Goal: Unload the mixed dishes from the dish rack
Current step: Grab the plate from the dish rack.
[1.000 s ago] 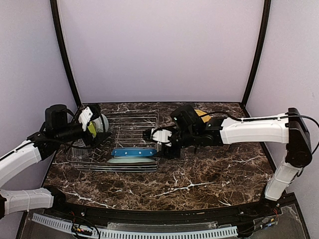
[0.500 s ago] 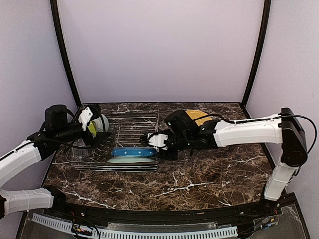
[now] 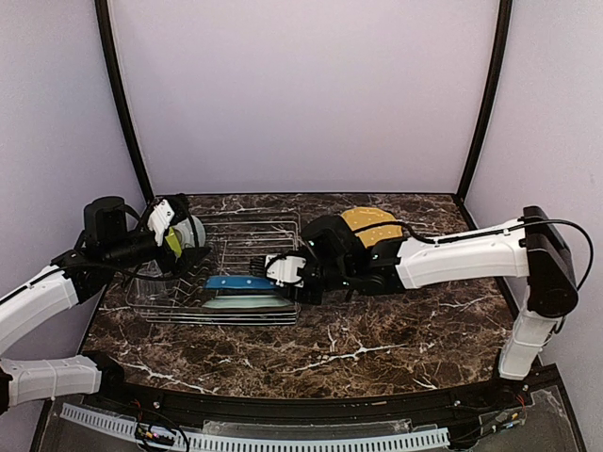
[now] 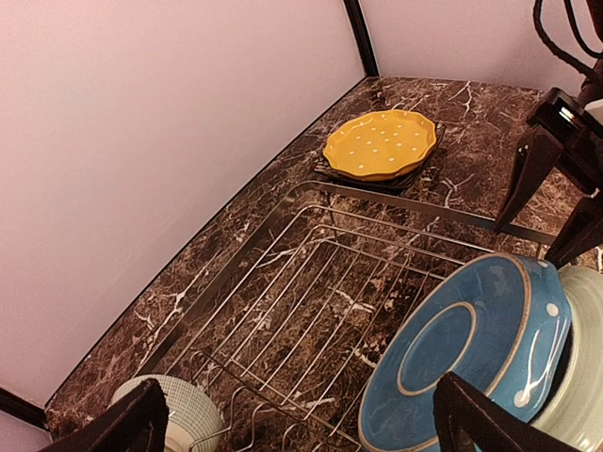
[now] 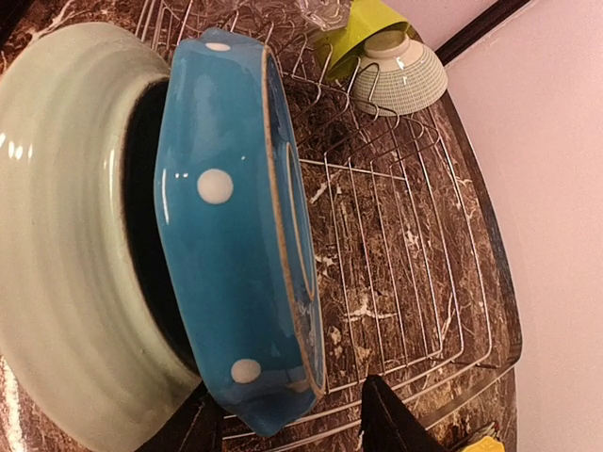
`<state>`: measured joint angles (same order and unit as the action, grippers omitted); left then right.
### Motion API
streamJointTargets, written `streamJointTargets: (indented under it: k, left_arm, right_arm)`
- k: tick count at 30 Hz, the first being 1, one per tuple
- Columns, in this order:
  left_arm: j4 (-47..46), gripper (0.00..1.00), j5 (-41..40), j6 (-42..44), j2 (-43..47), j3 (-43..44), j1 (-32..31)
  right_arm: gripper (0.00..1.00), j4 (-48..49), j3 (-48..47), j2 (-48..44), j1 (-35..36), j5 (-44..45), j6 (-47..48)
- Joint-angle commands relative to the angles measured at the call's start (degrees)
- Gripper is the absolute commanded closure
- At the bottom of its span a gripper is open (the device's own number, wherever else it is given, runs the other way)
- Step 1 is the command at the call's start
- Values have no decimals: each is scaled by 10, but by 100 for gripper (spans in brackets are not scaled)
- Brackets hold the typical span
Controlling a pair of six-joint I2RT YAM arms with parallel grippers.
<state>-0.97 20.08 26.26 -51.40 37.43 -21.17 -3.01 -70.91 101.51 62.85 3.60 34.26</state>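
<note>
While the overhead view gives only the blue plate's (image 3: pixel 247 282) edge, standing near-right in the rack (image 3: pixel 236 235), our right wrist view shows the right claw (image 5: pixel 287 391) part-open astride its rim, one finger (image 5: pixel 382 414) clear. Our left claw (image 4: pixel 301 381) gapes wide over the rack's left end, holding nothing; its camera shows a yellow plate (image 4: pixel 382 144) outside the rack.

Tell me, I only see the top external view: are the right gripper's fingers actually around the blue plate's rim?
Observer: Yes. The right wrist view shows the right gripper straddling the rim of the blue plate, one finger each side, not yet clamped.
Operator: What's under the yellow plate?
Observer: A black square plate, seen in the left wrist view, outside the dish rack.
Operator: And the left gripper?
Observer: Wide open, nothing between its fingers.
</note>
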Motion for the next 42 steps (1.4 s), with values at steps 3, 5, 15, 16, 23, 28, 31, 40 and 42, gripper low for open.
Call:
streamJointTargets:
  k: [3, 5, 15, 16, 23, 28, 31, 40, 42]
  left_arm:
    - [-10, 1, -2, -7, 8, -12, 0]
    - [-10, 1, -2, -8, 8, -12, 0]
    - [-10, 1, -8, -7, 8, -11, 0]
    - [-10, 1, -11, -7, 8, -11, 0]
    - [-15, 1, -97, -19, 12, -8, 4]
    - [-17, 1, -97, -22, 13, -9, 6]
    - [-18, 1, -95, -21, 13, -9, 7]
    - [-18, 1, -101, -18, 14, -10, 7]
    - [-19, 1, -103, -19, 14, -11, 7]
  right_arm:
    - [53, 69, -16, 31, 13, 52, 17]
    - [53, 74, -22, 37, 14, 56, 19]
    - [58, 81, -69, 76, 16, 61, 42]
    - [59, 78, -75, 80, 16, 58, 46]
    - [65, 79, -103, 106, 16, 57, 63]
    - [72, 92, -106, 108, 16, 71, 70]
    - [76, 100, -104, 104, 16, 76, 73]
    - [84, 129, -98, 89, 18, 88, 80]
    - [86, 143, -94, 83, 19, 92, 82]
